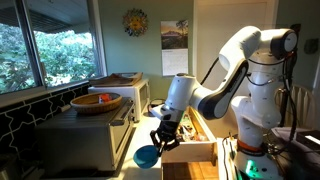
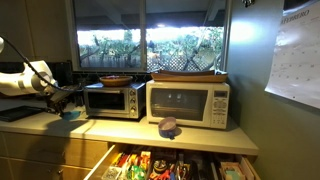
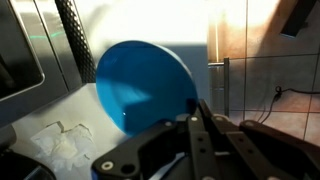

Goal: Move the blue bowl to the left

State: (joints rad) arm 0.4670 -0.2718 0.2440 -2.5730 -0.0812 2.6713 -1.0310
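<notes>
The blue bowl (image 1: 146, 156) is small, round and bright blue. It sits low over the counter in front of the toaster oven, and also shows in an exterior view (image 2: 70, 113) at the far left. In the wrist view the blue bowl (image 3: 140, 85) fills the middle, tilted with its inside facing the camera. My gripper (image 3: 196, 112) has its fingers pressed together on the bowl's right rim. The gripper also shows in both exterior views (image 1: 163, 137) (image 2: 60, 103), right above the bowl.
A toaster oven (image 1: 95, 135) (image 2: 112, 101) carries a tan wooden bowl (image 1: 97, 101) (image 2: 115, 80) with red contents. A white microwave (image 2: 188, 103) stands beside it, with a small purple thing (image 2: 170, 127) in front. A drawer (image 2: 170, 165) full of utensils is open. Crumpled white paper (image 3: 60, 142) lies on the counter.
</notes>
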